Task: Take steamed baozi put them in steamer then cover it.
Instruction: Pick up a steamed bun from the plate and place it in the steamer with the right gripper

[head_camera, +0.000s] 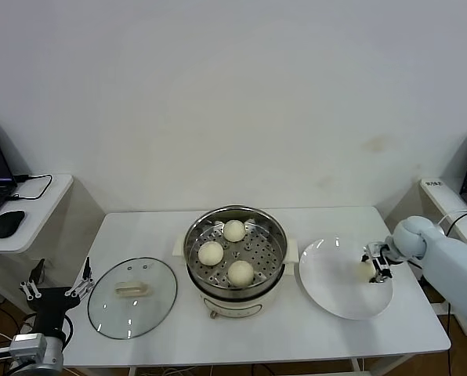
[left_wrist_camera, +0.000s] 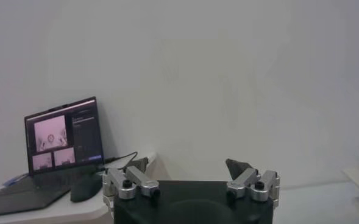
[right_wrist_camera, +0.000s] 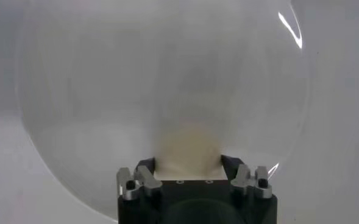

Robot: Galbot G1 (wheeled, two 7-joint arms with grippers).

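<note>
Right end effector (head_camera: 376,265) closing around last cream-white round dough bun (right_wrist_camera: 188,146) between its jaws on flat white plate (head_camera: 327,290); lift straight, squeeze gently.

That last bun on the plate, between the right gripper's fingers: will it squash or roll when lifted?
The bun looks soft and rounded, so it probably dents under a firm squeeze. On the smooth plate it may roll if nudged. The right gripper sits around it; three like it lie intact in the steamer, so lifting seems manageable.
</note>
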